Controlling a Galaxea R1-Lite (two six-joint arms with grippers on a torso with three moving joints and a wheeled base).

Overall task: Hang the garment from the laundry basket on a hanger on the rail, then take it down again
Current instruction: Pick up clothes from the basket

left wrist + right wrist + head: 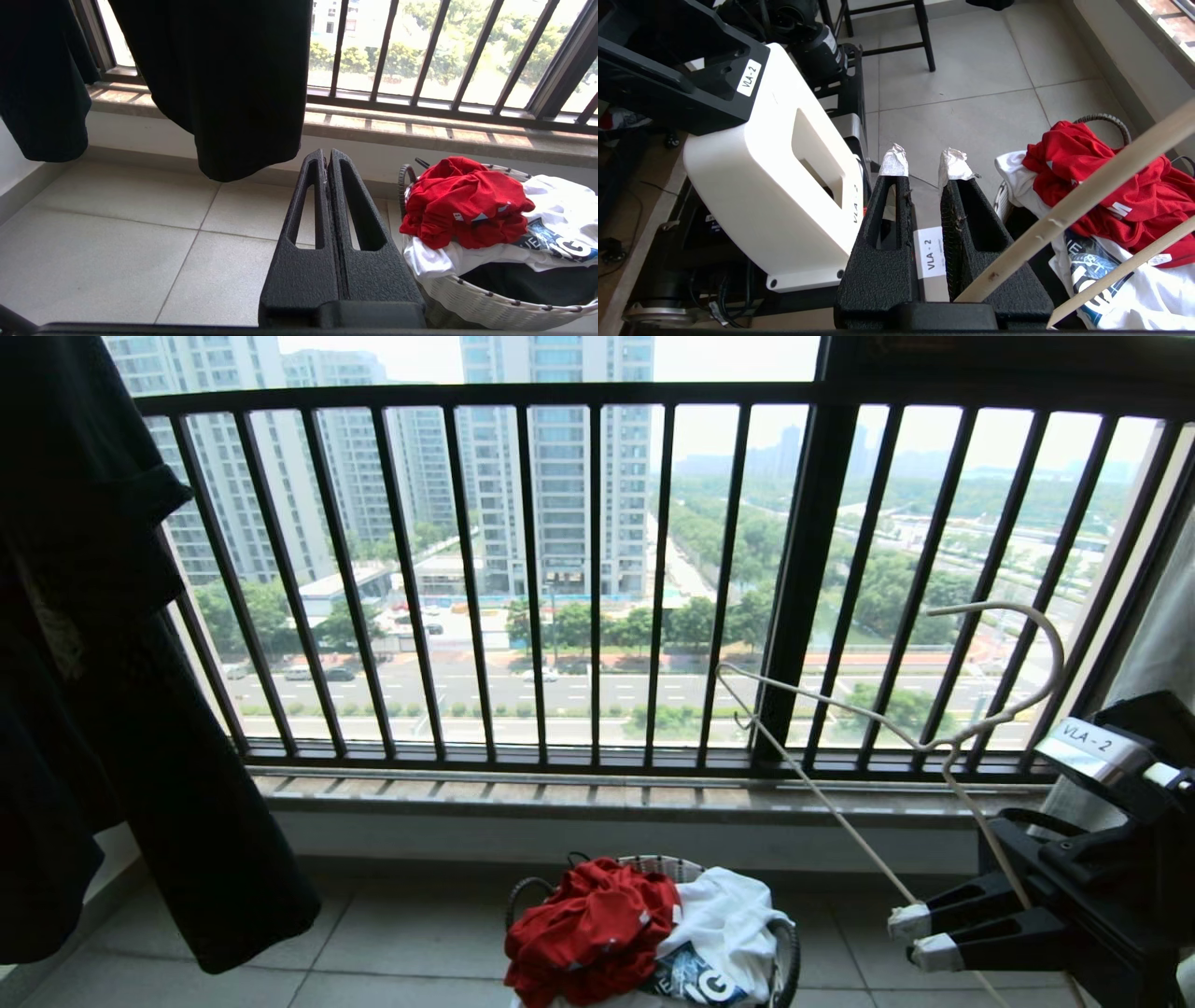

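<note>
The right gripper is seen low at the right, fingers pointed toward the basket, its taped jaws set narrowly around a rod of the white hanger, which is held tilted before the dark window railing. The red garment lies crumpled in the laundry basket, near the jaws. The left gripper is seen fully closed, holding nothing, near the basket.

black t-shirt hangs beside dark window railing.

Right claw juts in low at the right, slightly parted; left claw pressed together.
</note>
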